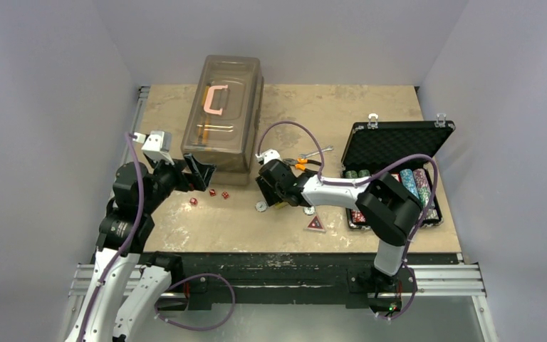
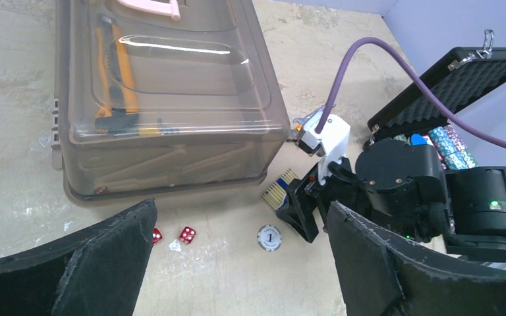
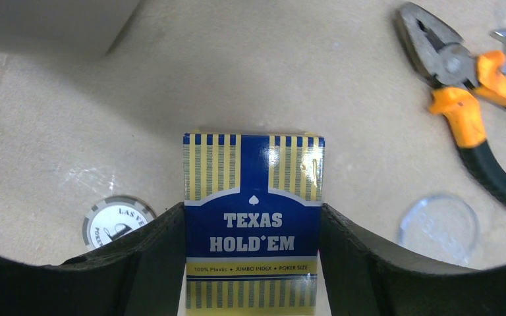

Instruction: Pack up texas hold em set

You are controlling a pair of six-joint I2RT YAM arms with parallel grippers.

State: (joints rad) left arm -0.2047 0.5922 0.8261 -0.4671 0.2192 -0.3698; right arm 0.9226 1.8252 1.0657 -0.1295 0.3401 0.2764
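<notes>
The black case (image 1: 397, 144) stands open at the right, with rows of poker chips (image 1: 417, 187) inside. My right gripper (image 3: 253, 263) is shut on the blue Texas Hold'em card box (image 3: 253, 197), low over the table mid-centre (image 1: 276, 194). A white chip (image 3: 117, 222) lies to its left and a clear round button (image 3: 439, 224) to its right. The red triangle token (image 1: 315, 224) lies nearer the front edge. My left gripper (image 2: 237, 263) is open and empty, well above and behind the red dice (image 2: 186, 234) and the white chip (image 2: 269, 237).
The large translucent brown box (image 1: 222, 117) with the pink handle stands at the back, close behind my left gripper. The orange-handled pliers (image 3: 468, 112) and a wrench (image 1: 318, 152) lie between the box and the case.
</notes>
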